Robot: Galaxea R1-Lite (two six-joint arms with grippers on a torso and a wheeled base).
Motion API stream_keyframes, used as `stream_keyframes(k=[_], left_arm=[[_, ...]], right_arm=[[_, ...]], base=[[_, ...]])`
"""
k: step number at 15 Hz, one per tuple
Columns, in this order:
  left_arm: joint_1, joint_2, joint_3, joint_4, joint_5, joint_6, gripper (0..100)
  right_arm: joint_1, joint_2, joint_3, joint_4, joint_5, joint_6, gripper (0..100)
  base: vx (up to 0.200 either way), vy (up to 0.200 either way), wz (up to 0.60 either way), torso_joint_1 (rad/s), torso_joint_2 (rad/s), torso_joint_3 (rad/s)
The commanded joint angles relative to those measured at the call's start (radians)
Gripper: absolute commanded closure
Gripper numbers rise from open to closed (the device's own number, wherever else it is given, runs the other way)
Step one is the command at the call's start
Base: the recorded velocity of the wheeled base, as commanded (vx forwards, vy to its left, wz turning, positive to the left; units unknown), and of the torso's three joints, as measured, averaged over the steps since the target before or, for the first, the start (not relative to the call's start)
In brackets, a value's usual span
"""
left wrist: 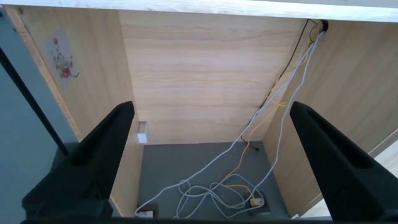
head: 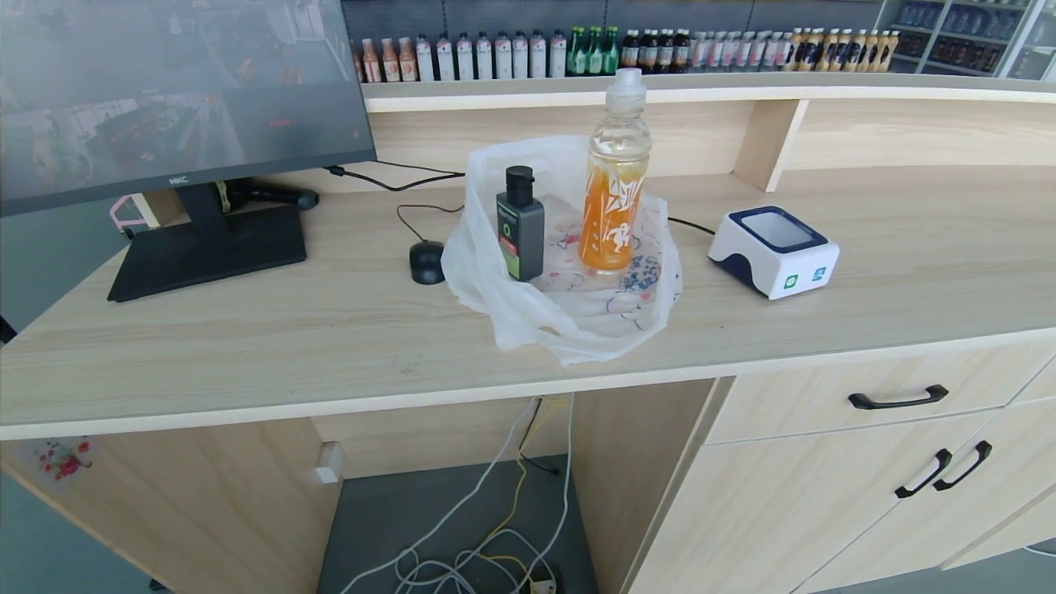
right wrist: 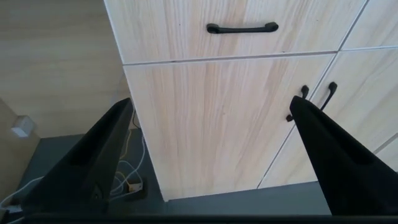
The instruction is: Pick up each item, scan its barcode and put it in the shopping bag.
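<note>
head cam, counter (head: 247, 330) in front of me. the shopping bag (head: 495, 280), white plastic, sits open at the middle of the counter with its sides slumped down. two items stand upright inside it: an orange drink bottle (head: 615, 190) with a clear cap, and a dark bottle (head: 520, 231) at its 9 o'clock, just beside it, and i cannot tell if they touch. the barcode scanner (head: 773, 252), white with a dark top window, rests on the counter at 3 o'clock from the bag, apart from it. a black mouse (head: 426, 261) lies at the bag's 9 o'clock, right at its edge. a monitor (head: 165, 91) stands at 10 o'clock, well apart.

left gripper (left wrist: 212, 107): jaws spread wide, nothing between them. it is below the counter edge, facing the open knee space where loose cables (left wrist: 236, 180) lie on the floor.

right gripper (right wrist: 211, 101): jaws spread wide, nothing between them. it faces the cabinet front, with a drawer handle (right wrist: 242, 28) and a pair of door handles (right wrist: 317, 99) in sight.
</note>
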Motion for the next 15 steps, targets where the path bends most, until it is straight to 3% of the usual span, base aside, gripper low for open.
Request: stream_keyframes(k=[1, 3, 13, 15], left_arm=[[0.000, 0.000, 0.000, 0.000, 0.001, 0.000, 0], [0.000, 0.000, 0.000, 0.000, 0.001, -0.001, 0], [0.000, 0.000, 0.000, 0.000, 0.001, -0.003, 0], [0.000, 0.000, 0.000, 0.000, 0.001, -0.003, 0]], right_arm=[[0.001, 0.002, 0.000, 0.000, 0.000, 0.000, 0], [0.001, 0.002, 0.000, 0.000, 0.000, -0.002, 0], [0.001, 0.002, 0.000, 0.000, 0.000, -0.002, 0], [0.001, 0.002, 0.000, 0.000, 0.000, -0.007, 0]], base=[[0.000, 0.000, 0.00, 0.000, 0.00, 0.000], [0.000, 0.000, 0.00, 0.000, 0.00, 0.000], [0.000, -0.200, 0.00, 0.001, 0.00, 0.002], [0.000, -0.200, 0.60, 0.000, 0.00, 0.002]])
